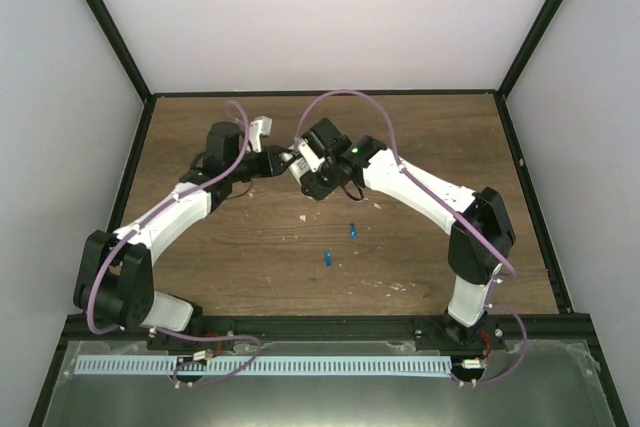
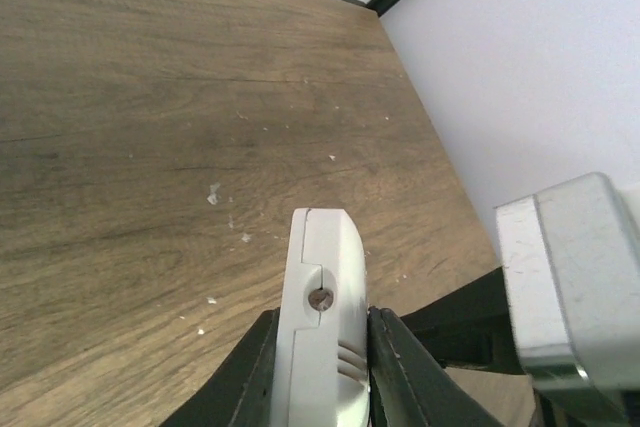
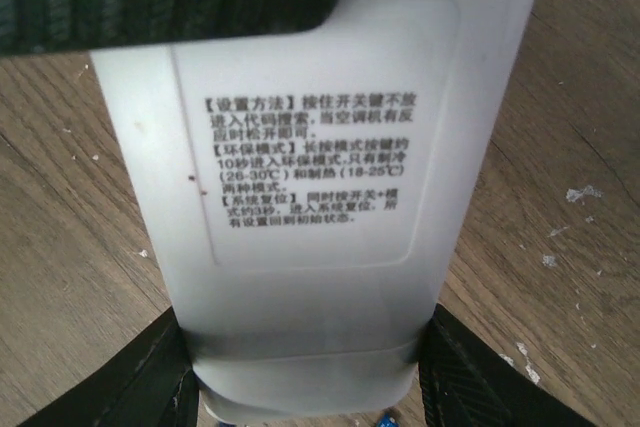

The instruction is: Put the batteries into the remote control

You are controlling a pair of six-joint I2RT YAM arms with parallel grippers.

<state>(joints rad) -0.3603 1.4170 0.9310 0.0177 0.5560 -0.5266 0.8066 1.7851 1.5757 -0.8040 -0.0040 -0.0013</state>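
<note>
Your left pincer [image 2: 322, 367] and right pincer [image 3: 310, 377] both clench the slim white plastic remote control [image 3: 320, 177], labelled back exposed, probably to open it, while the two tiny bright-blue cylindrical batteries [image 1: 353, 229] lie loose, apart from it on its near side.

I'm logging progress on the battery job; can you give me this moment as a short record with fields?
remote control: gripped across its width by the right gripper, printed-label back facing that wrist camera
left gripper: closed on a thin white piece, seen edge-on; whether it belongs to the remote control is unclear
batteries: both loose on the table, apart; the second lies nearer the arm bases
task status: no battery loaded yet
</note>
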